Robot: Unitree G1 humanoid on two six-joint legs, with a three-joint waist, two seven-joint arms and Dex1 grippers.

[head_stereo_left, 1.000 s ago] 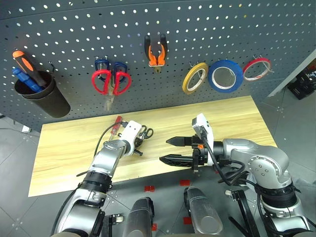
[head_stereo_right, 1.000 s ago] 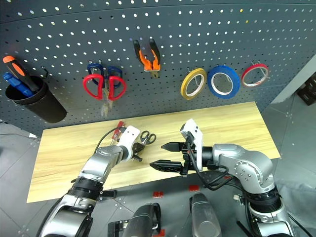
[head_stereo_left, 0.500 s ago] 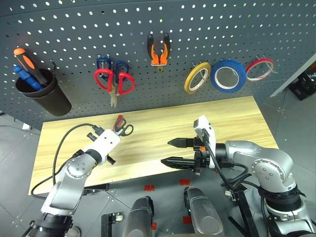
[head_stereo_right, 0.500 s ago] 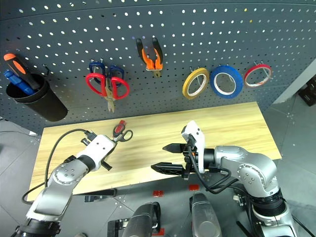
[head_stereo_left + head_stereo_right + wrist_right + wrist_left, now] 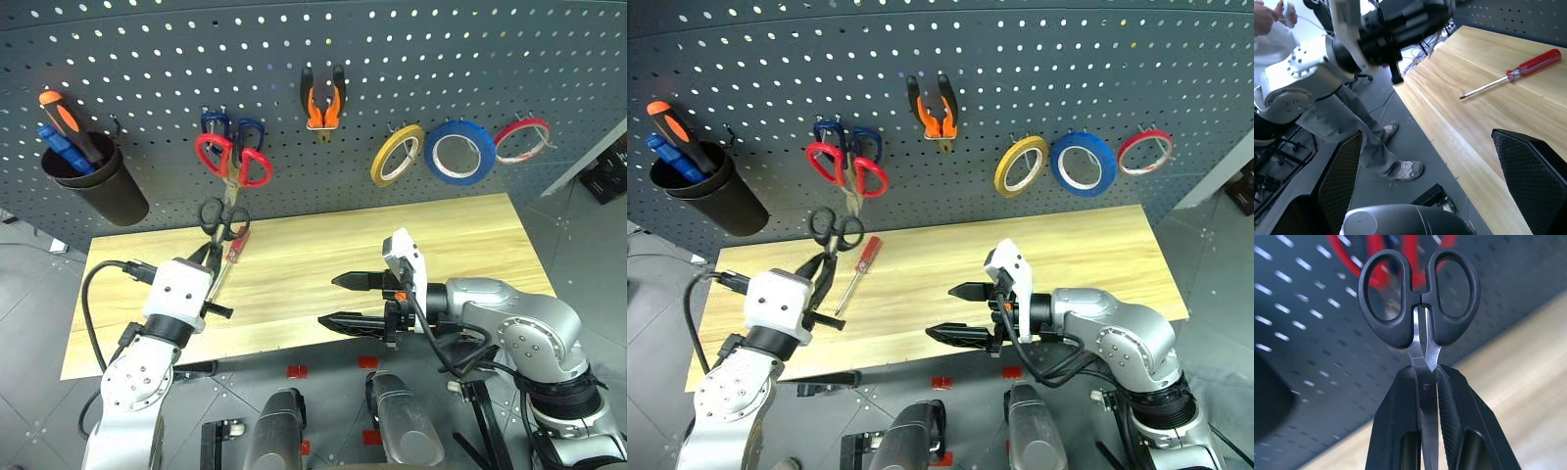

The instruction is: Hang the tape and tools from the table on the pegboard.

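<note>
The small scissors with black loops stood upright in my left claw, whose two black fingers were pressed shut on the steel blades, loops uppermost. In the left eye view they hung at the left of centre, over the back edge of the light wood-grain desk and in front of the dark grey perforated pegboard, just below the larger red-and-blue scissors that hung on a hook there. The slim screwdriver with a red handle lay on the desk just right of my left claw, its handle toward the pegboard, its shaft running down and left.

The pliers with orange-and-black handles hung at the upper centre of the pegboard. To their right, in a row, hung the yellow tape roll, the wide blue ring of tape and the thin red tape roll. At the upper left the black cup on the pegboard held an orange-and-black handled tool and a blue-handled one.

My right claw sat at the lower centre over the desk's front edge, pointing toward the left of the frame, its fingers spread wide and holding nothing. In the right wrist view a person in grey trousers stood on the floor beside the desk.
</note>
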